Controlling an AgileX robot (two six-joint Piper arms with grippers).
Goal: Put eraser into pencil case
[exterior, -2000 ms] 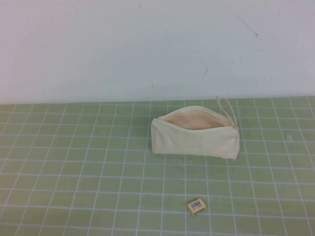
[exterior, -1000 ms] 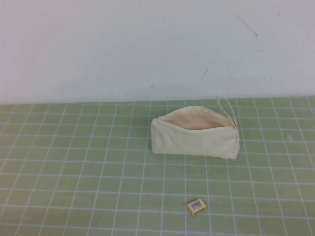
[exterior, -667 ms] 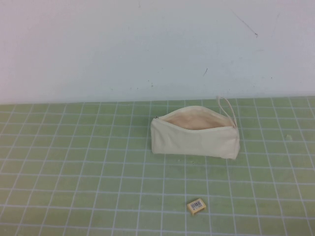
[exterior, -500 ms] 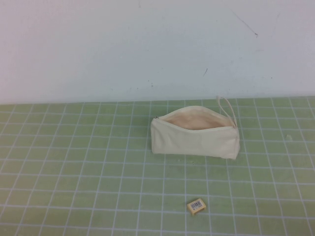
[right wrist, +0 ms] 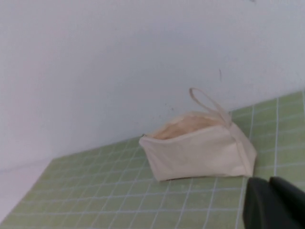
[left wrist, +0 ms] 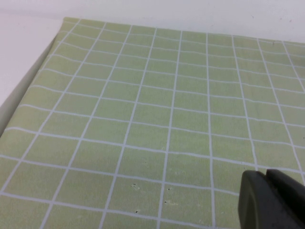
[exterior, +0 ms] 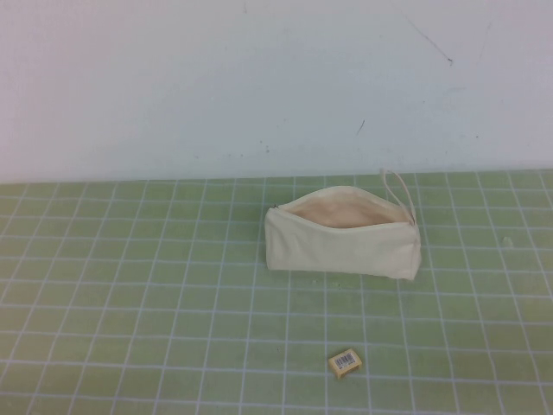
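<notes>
Left hand (left wrist: pixel 267 177) clenched, empty; right hand (right wrist: pixel 270 183) clenched, empty, away from pencil case (right wrist: pixel 200 150); eraser (exterior: pixel 346 362) untouched.

- Cream fabric zip pencil case (right wrist: pixel 200 150) rests on green white-gridded mat (right wrist: pixel 119 200), mouth open, beige lining showing.
- Thin cord loop (right wrist: pixel 206 102) rises against white wall (right wrist: pixel 95 62).
- Right gripper (right wrist: pixel 272 202): dark fingertips pressed together, away from the pouch.

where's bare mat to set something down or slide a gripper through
Bare green grid mat spans everything left of the cream fabric pencil case, plus the strip between it and the small tan eraser. Tightest spot is behind the case, by the wall. Left gripper and right gripper show only in wrist views, fingers together.
</notes>
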